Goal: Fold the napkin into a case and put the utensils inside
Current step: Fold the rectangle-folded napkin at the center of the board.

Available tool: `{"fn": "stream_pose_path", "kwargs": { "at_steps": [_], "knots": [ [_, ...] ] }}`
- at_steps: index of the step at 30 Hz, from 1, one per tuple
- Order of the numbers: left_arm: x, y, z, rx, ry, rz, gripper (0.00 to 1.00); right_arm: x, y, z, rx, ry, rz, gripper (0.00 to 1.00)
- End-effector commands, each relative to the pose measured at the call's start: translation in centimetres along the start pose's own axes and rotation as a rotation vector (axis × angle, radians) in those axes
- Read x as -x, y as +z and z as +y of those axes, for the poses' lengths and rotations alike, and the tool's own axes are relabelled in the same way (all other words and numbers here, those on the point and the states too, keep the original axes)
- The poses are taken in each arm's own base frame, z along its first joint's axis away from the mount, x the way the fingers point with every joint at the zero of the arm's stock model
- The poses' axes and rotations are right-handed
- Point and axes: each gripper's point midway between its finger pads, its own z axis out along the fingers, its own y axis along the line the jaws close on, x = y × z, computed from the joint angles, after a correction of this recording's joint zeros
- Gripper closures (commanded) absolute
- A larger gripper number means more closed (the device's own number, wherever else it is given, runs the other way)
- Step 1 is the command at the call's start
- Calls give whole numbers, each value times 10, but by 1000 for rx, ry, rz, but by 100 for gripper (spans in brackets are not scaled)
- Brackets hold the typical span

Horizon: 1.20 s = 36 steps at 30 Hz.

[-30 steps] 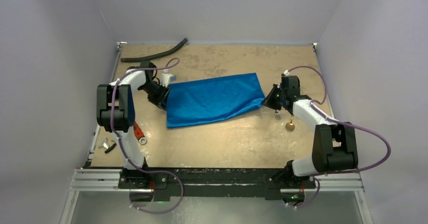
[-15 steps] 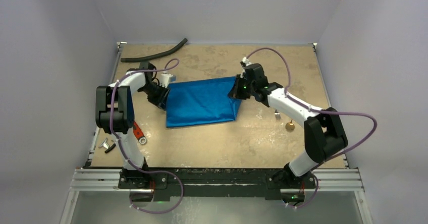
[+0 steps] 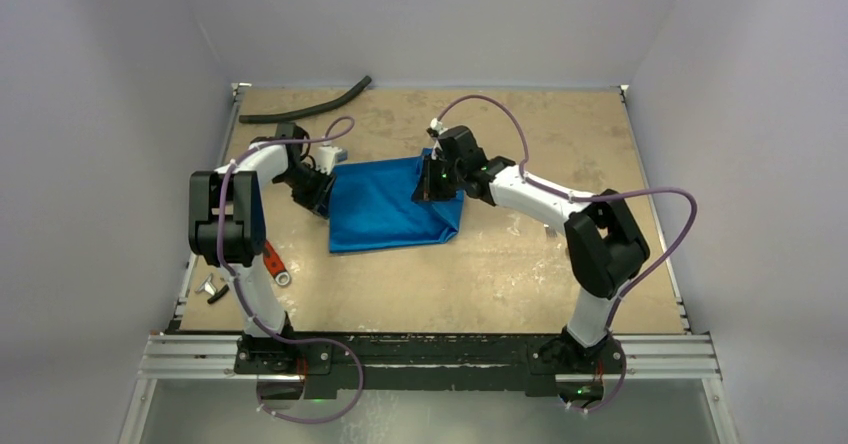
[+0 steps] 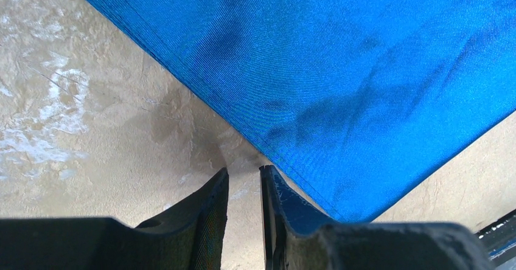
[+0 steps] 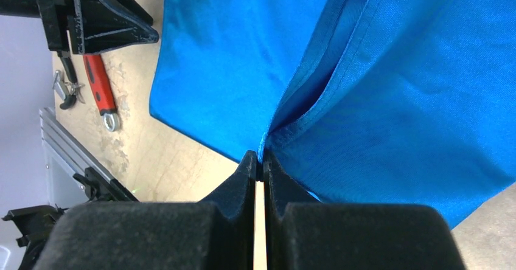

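Observation:
The blue napkin (image 3: 385, 209) lies mid-table with its right end folded back over itself. My right gripper (image 3: 430, 179) is shut on the napkin's hem (image 5: 268, 142) and holds that end lifted above the lower layer (image 5: 207, 57). My left gripper (image 3: 318, 192) sits low at the cloth's left edge. In the left wrist view its jaws (image 4: 243, 173) stand narrowly open with bare table between them, and the napkin (image 4: 341, 69) has its hem against the right fingertip (image 4: 271, 182). A bit of the fork (image 3: 548, 231) shows under my right forearm. The spoon is hidden.
A black hose (image 3: 305, 107) lies along the back left. A red-handled wrench (image 3: 273, 262) and black-handled pliers (image 3: 213, 287) lie at the left front, behind my left arm. Grey walls close in the table on three sides.
My right gripper has carried the napkin's right end leftward across the table, folding it over the rest. My right arm now covers the spoon. The left jaws have narrowed a little, staying in place.

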Motion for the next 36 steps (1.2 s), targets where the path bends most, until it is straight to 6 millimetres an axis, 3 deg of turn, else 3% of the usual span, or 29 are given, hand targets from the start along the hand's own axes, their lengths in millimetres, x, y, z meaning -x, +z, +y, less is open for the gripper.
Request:
{"fn": "stream_pose_path", "kwargs": {
  "at_steps": [1,6,12,21,25,36],
  "knots": [
    [-17,7,-4,-14,-22,42,75,28,-12,25,42,-8,-61,100],
    [-10,9,-2,-16,-23,23,76,30,-8,40,68,-20,-59,100],
    [-10,9,-7,-35,-31,4,78,21,2,71,137,-47,-29,100],
    [-12,9,-10,-37,-69,-25,83,-13,33,122,240,-103,58,100],
    [-12,9,-10,-55,-104,-30,85,-19,47,129,252,-96,79,100],
    [-15,10,-10,-87,-176,-38,88,-7,68,148,288,-88,58,100]
  ]
}}
